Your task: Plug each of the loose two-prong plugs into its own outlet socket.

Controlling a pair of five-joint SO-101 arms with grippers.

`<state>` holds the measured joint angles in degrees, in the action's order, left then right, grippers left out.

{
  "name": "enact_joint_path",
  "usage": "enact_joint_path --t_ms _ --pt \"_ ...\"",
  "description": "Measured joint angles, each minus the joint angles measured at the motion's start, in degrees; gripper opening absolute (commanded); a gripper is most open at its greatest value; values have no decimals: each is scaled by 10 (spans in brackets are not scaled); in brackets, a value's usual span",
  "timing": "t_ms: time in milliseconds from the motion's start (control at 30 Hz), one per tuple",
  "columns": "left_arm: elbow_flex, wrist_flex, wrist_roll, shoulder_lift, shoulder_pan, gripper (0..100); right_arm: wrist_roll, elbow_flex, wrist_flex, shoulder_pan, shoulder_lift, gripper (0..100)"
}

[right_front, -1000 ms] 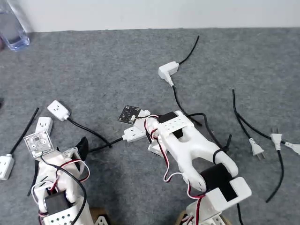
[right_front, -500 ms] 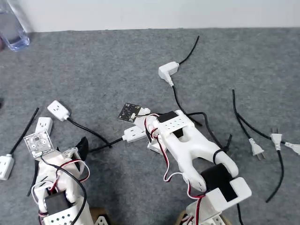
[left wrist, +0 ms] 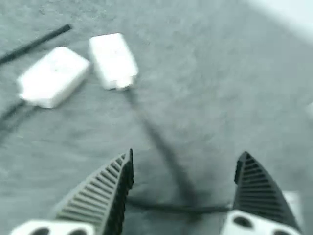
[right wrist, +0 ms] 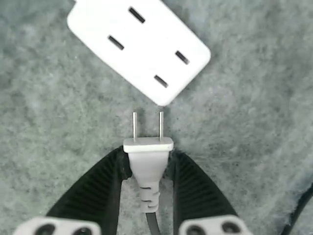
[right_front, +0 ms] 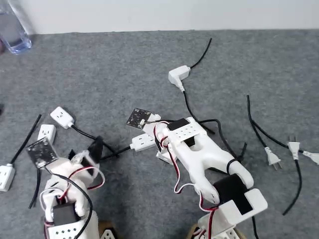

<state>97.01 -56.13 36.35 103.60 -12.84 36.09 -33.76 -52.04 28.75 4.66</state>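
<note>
The grey, felt-like counter (right_front: 99, 64) carries everything. The right arm (right_front: 199, 149) stretches across its middle, and the left arm (right_front: 65, 199) sits at the near left corner. The right gripper (right wrist: 148, 159) is clamped on a white two-prong plug (right wrist: 147, 169). Its prongs point at a white outlet socket (right wrist: 139, 46) lying face-up on the counter, and the tips stop just short of the socket's edge, in no slot. The left gripper (left wrist: 186, 157) hovers with its jaws wide apart above a black cord (left wrist: 166, 152). Two white outlet blocks (left wrist: 113, 59) lie side by side beyond it. Toward the far edge a white corded block (right_front: 178, 75) lies alone. Over on the right, well apart from both arms, three loose plugs (right_front: 272, 158) lie on black leads.
</note>
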Motion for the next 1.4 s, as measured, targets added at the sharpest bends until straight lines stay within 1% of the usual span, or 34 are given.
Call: enact_joint_path --t_ms 67,133,300,400,500,667,800,900,967,1133,1400 --pt "0 34 85 0 39 318 0 0 0 -1 0 8" --pt "0 60 141 0 82 318 -3 10 -7 -7 0 8" --pt "0 81 202 0 186 318 -38 56 -78 -45 -28 8" --pt "0 84 236 0 223 318 -41 71 -121 -40 -76 8" --pt "0 99 264 0 240 318 -42 73 -156 -25 -128 8" --pt "0 131 297 0 245 318 -47 93 -196 24 -190 8" --pt "0 133 317 0 256 320 -47 139 -217 27 -192 8" --pt "0 132 319 0 292 321 -47 169 -222 29 -181 8" --pt "0 132 323 0 321 338 -47 183 -222 29 -171 8" --pt "-2 132 341 1 353 376 -47 194 -223 28 -141 8" --pt "-2 132 344 1 358 376 -46 231 -242 29 -132 8"
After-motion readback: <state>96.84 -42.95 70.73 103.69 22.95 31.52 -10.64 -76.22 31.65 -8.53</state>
